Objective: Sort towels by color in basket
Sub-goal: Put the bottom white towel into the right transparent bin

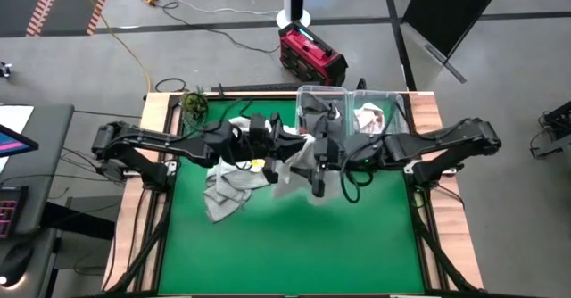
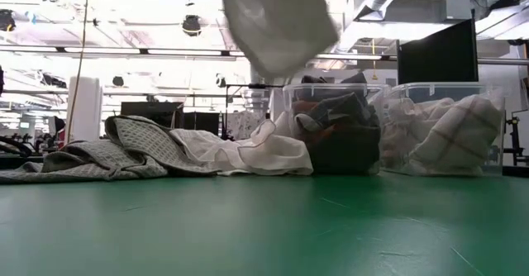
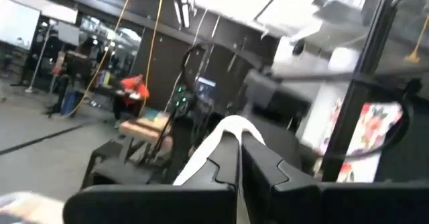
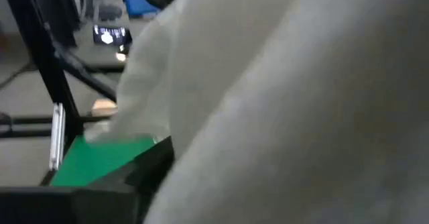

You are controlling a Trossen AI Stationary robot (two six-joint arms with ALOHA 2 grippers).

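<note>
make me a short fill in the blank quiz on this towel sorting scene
1. The mat covering the table is ____.
2. In the low view, the checked towel lies in the bin on the picture's ____ side.
3. The left fingers are shut on a ____ towel.
4. The grey towel lies on the mat, ____ the bins.

Missing words: green; right; white; outside

Pale white cloth towel (image 2: 277, 20) hangs up top, plain, no pattern. Light grey woven towel (image 2: 124, 148) lies left on the bright green table mat (image 2: 264, 226); a plain white towel (image 2: 256, 154) is beside it. In the clear plastic bins: dark grey towel (image 2: 343, 131), and a white towel with thin red check lines (image 2: 450, 135) at right.
</note>
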